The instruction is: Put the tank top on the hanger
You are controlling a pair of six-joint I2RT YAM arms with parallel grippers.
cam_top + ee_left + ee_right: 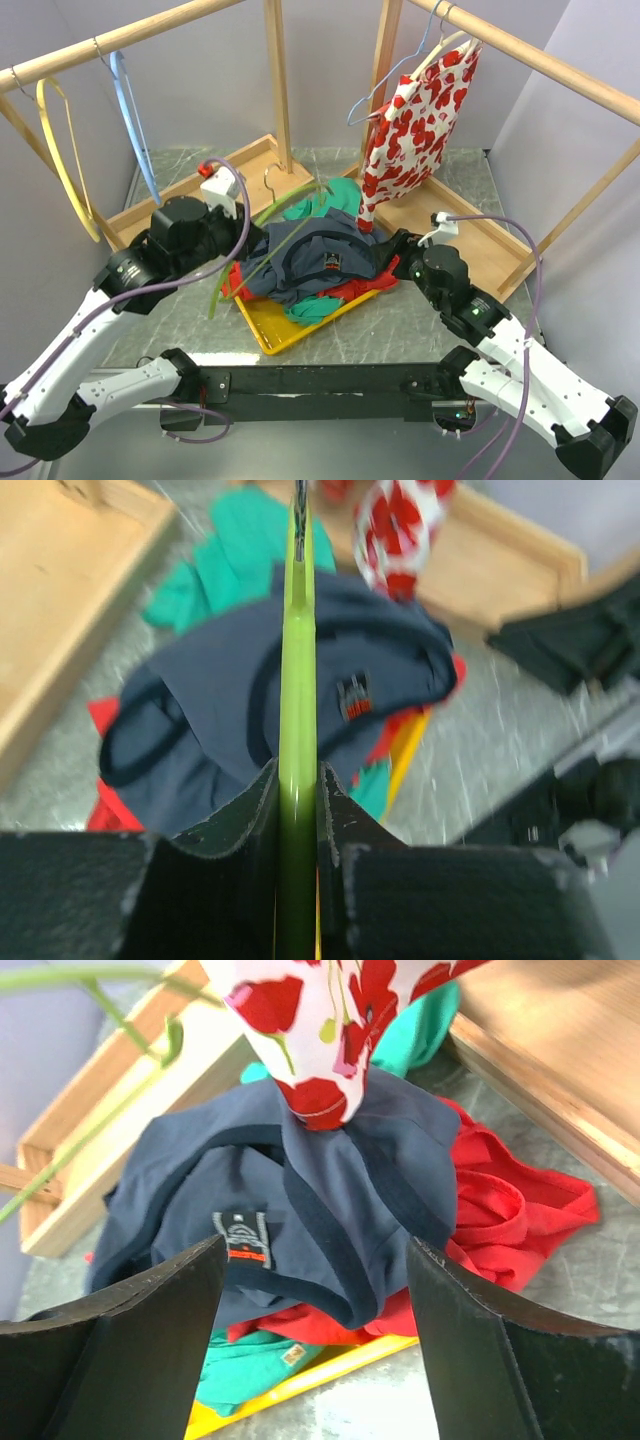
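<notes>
Early stage. Holding hanger (pixel 297 680) w/ L gripper (pixel 298 790), jaws pinched tight on its bar, above tank top (pixel 330 1190). Hovering R gripper (pixel 315 1300) wide open, empty, near neckline. Tank top crumpled atop clothes pile (pixel 500 1220) in tray (pixel 262 335), not on hanger yet. To do: grab tank top, thread hanger thru.

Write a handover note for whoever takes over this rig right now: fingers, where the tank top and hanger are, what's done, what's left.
Left gripper: fingers shut on the lime-green hanger, which reaches out over the clothes pile.
Right gripper: fingers open, facing the tank top, holding nothing.
Tank top: crumpled on top of the pile on the yellow tray, neck label showing, not on the hanger.
Done: hanger in hand.
Left: grasp the tank top and get the hanger into it.
</notes>
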